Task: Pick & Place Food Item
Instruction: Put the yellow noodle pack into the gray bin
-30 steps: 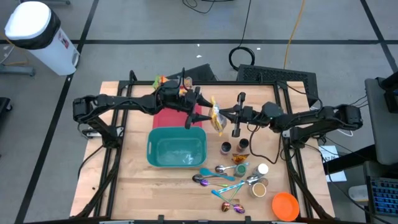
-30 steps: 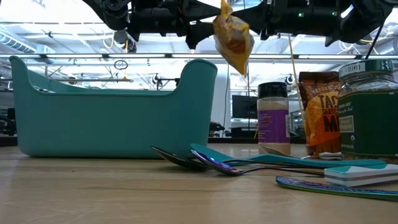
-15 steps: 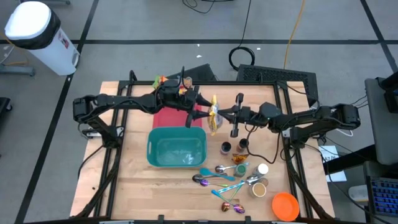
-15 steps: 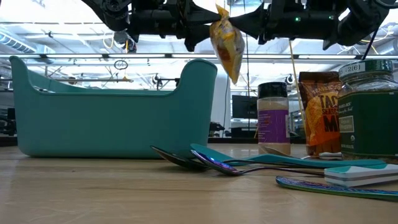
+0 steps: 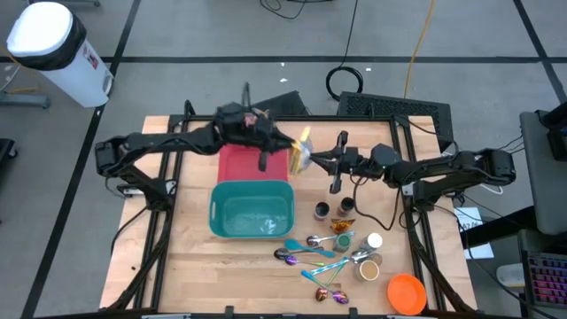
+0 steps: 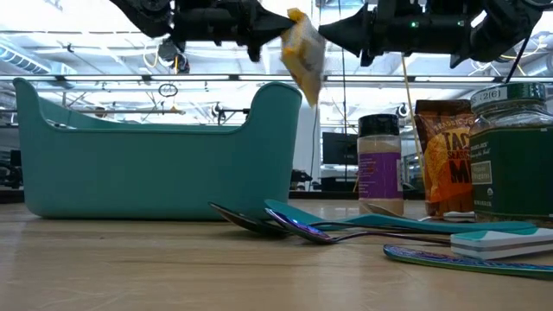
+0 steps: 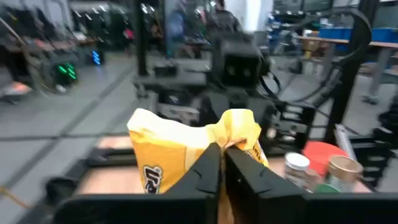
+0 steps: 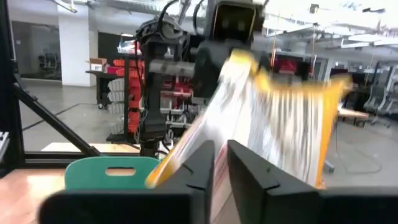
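So compared to a second ago, the yellow snack bag (image 5: 302, 151) now sits a bit higher and further left in the high view, and it's tilted instead of dangling straight down under the right arm. In the low view it has slid left too, up near the top centre, right above the teal bin's (image 5: 252, 210) tall corner. The left gripper (image 7: 222, 167) was spread wide before and now its fingers are pinched together on the crumpled top of the bag, easy to see in the left wrist view. The right gripper (image 8: 220, 163) hasn't really budged; its fingers sit close together with the bag right in front, but I honestly can't tell if it's clamping or letting go.

The bag hangs in the air between the two grippers, just above and right of the bin in the high view, beside the red mat (image 5: 244, 166).

Other stuff: spice jars (image 5: 322, 210) sit right of the bin, a bunch of spoons (image 5: 310, 251) lies lower centre, and an orange bowl (image 5: 407, 293) is at the lower right. In the low view the bin's wall takes up the left half of the frame.
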### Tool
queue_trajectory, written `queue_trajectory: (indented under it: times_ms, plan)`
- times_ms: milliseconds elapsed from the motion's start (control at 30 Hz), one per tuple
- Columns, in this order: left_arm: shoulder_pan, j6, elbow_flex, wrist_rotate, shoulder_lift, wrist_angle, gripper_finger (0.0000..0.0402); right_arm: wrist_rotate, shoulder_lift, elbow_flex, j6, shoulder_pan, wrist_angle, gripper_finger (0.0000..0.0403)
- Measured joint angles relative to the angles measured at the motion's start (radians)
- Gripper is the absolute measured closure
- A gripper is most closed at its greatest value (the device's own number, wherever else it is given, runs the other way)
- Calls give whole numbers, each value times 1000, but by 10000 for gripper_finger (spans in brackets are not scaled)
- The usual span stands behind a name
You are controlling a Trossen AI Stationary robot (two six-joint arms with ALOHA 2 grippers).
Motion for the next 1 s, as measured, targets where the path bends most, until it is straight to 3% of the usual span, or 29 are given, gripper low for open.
queue_trajectory:
  times_ms: [200, 367, 700, 1000]
  plan:
    - [103, 68, -20, 1, -129, -105, 394, -1, -81, 0, 23, -4, -118, 301]
    - [223, 174, -111, -17, -221, -145, 396, -1, -125, 0, 20, -4, -194, 273]
    - [485, 214, -351, -63, -327, 37, 398, -1, -128, -1, 0, -4, -224, 271]
    - [567, 492, -499, -44, -325, 27, 396, 2, -128, -1, -27, -5, -243, 277]
